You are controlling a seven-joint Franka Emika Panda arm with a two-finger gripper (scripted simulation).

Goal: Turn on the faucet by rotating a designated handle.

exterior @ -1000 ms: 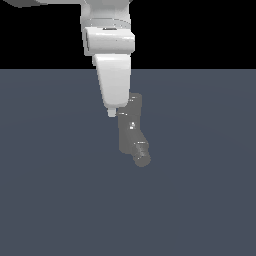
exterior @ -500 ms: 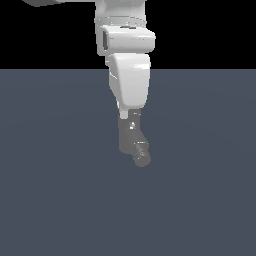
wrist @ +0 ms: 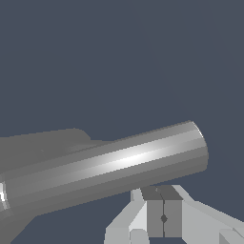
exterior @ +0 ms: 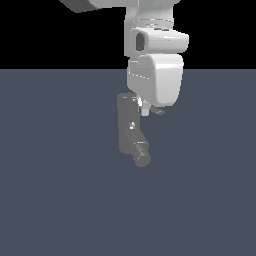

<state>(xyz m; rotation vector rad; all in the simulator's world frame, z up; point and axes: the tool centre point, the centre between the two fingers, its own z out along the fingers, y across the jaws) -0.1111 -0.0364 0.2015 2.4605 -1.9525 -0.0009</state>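
The gripper (wrist: 163,218) is sitting clenched, pads together and grasping nothing, pressed just beside the handle (wrist: 119,164), likely so it can push the rod sideways. The faucet (exterior: 128,127) is standing below the wrist, its spout (exterior: 141,153) angling downward.

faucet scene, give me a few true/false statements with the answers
1. The end effector has its two finger pads pressed together. True.
2. The handle is clamped between the fingers. False: in the wrist view the rod lies beside the shut fingers, with nothing between them.
3. The faucet stands upright with its dark ribbed spout angled out at the lower end. True.
4. The faucet lies flat on its side. False: its body is upright.
5. In the exterior view the white arm hides the faucet completely. False: it covers only part of the handle and the upper right edge, and the top, body and spout show to its left and below it.
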